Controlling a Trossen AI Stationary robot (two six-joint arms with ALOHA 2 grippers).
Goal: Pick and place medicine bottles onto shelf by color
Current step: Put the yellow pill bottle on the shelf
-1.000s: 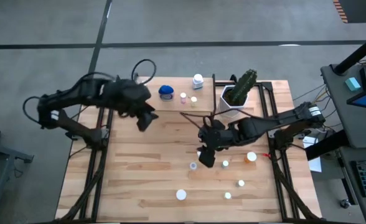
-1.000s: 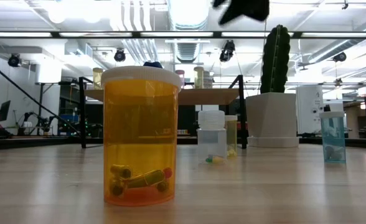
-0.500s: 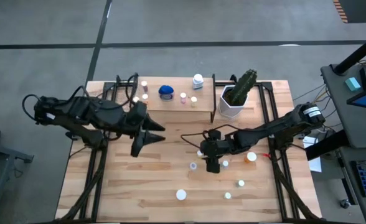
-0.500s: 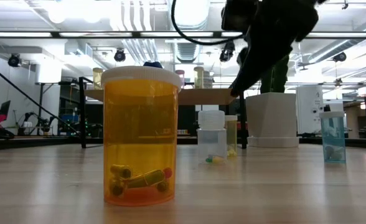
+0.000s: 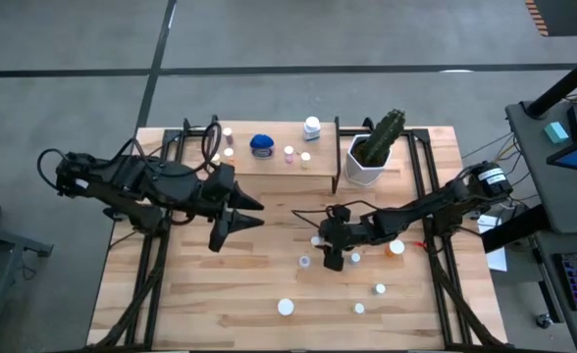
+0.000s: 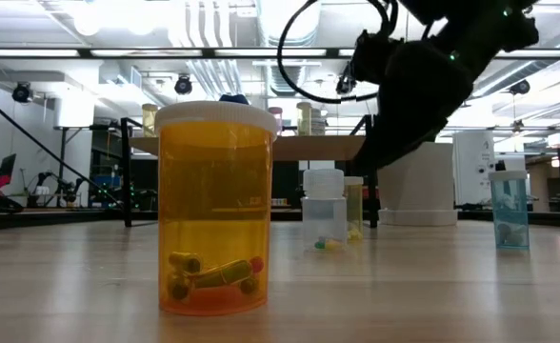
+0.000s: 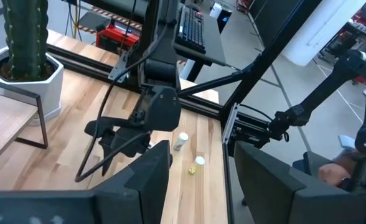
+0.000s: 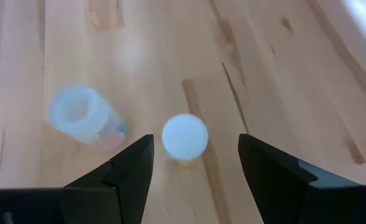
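The left gripper [image 5: 237, 214] hangs over the table's left half, jaws apart and empty. On the low light-wood shelf [image 5: 269, 169] stand about six small medicine bottles [image 5: 262, 145]. About seven more remain on the table, and the right gripper [image 8: 195, 163], open and empty, straddles a white-capped one [image 8: 185, 136].

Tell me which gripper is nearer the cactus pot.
The right gripper. It is open above the small bottles in front of the cactus pot, on its left-arm side. The left gripper, also open, hovers farther off across the table.
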